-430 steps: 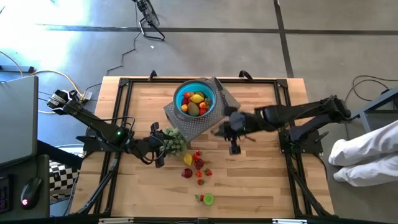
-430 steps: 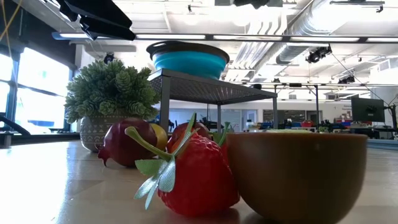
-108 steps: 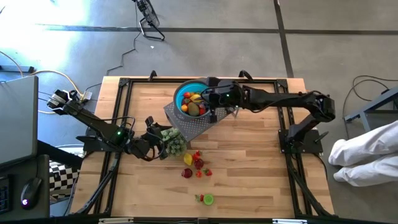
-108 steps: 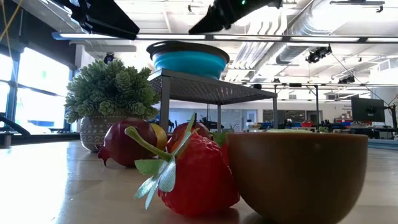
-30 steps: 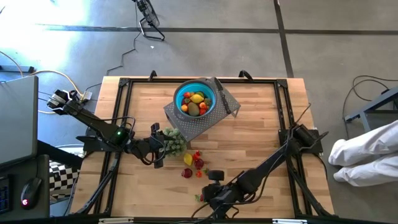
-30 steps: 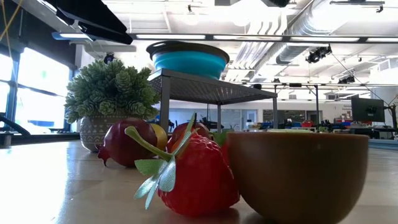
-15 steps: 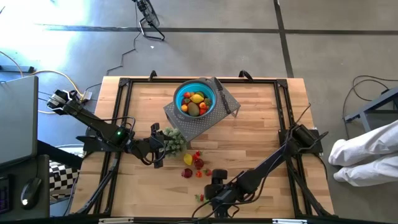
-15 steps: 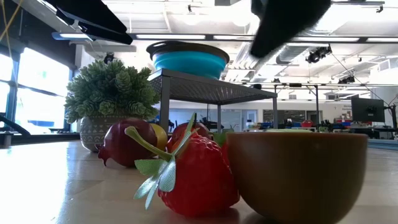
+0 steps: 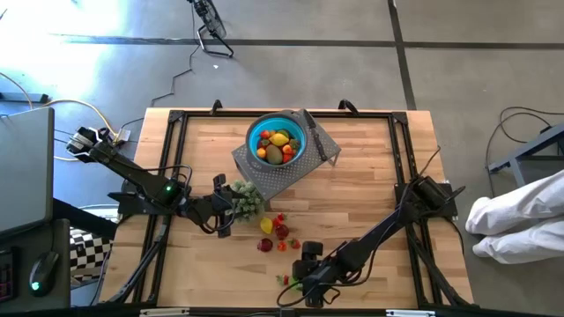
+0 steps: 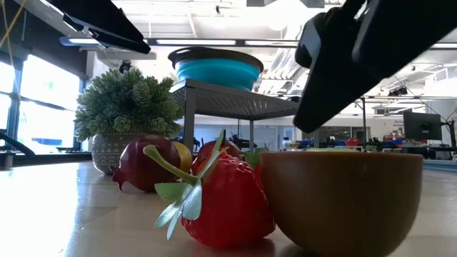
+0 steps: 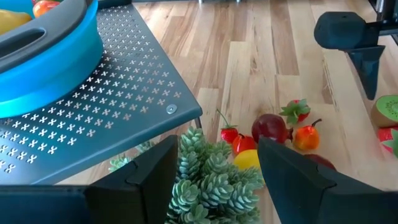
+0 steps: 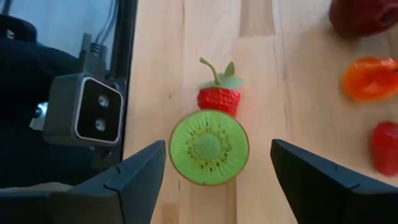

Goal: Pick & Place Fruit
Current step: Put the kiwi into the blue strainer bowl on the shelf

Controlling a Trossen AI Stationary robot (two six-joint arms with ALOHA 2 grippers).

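A blue bowl [image 9: 280,139] holding several fruit stands on a grey perforated stand [image 9: 275,174]. Loose fruit [image 9: 278,231] lies mid-table. Near the front edge a green kiwi half [image 12: 209,147] lies cut face up, with a strawberry [image 12: 219,96] beside it. My right gripper [image 12: 217,155] hangs open just above the kiwi half, one finger on each side, apart from it. In the low view it shows as a dark shape [image 10: 357,57] over the kiwi's brown shell [image 10: 343,200]. My left gripper [image 11: 217,142] waits open at a potted plant [image 9: 248,199].
A black-handled knife [image 9: 319,141] lies on the stand beside the bowl. The low camera [image 12: 84,118] sits at the near edge, close to the kiwi half. An orange fruit [image 12: 371,78] and red ones [image 12: 384,144] lie a little farther in. Bare wood spreads to the right.
My right gripper has come down over the kiwi half near the front edge; in the low view it has entered from above and sunk lower. One small red fruit is gone from the table; the other fruit has stayed where it was.
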